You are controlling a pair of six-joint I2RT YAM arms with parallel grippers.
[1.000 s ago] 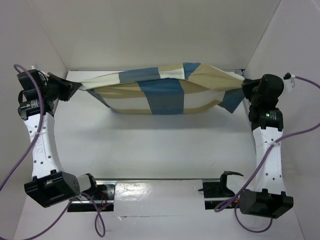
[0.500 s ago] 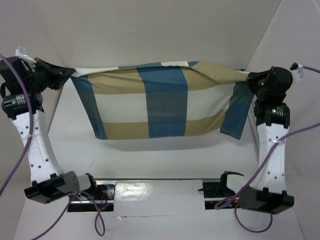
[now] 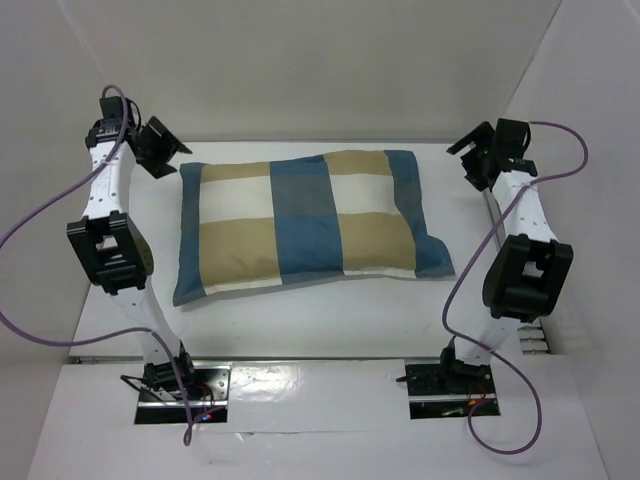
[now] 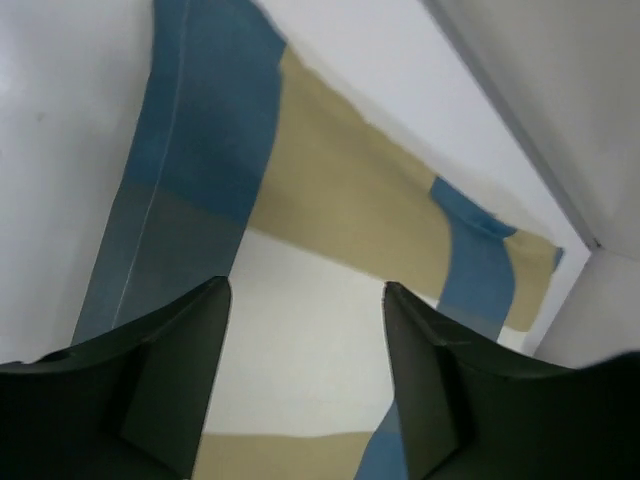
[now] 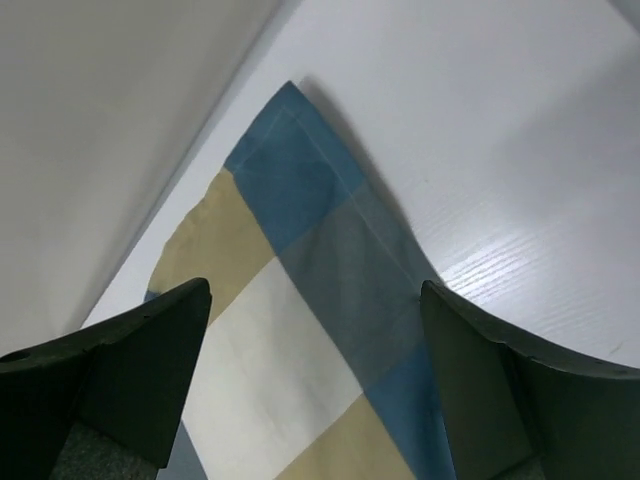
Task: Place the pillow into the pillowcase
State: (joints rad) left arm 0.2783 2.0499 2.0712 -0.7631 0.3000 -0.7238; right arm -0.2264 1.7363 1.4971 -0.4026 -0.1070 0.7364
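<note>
The blue, tan and white checked pillowcase point(image 3: 300, 220) lies flat and thin on the white table point(image 3: 310, 320), a little tilted. No cream pillow shows. My left gripper point(image 3: 160, 152) hovers off the pillowcase's far left corner, open and empty. In the left wrist view the left gripper point(image 4: 306, 288) has the pillowcase point(image 4: 330, 200) below its spread fingers. My right gripper point(image 3: 478, 155) hangs off the far right corner, open too. The right wrist view shows the right gripper point(image 5: 315, 288) wide apart over the pillowcase point(image 5: 300, 300) corner, touching nothing.
White walls point(image 3: 320, 70) close in the table at the back and both sides. Purple cables point(image 3: 40, 220) loop beside each arm. The arm bases point(image 3: 180, 385) sit on a dark rail at the near edge.
The pillowcase hung stretched in the air between both shut grippers. Now both have let go and it lies on the table. Both arms have drawn back from its corners.
</note>
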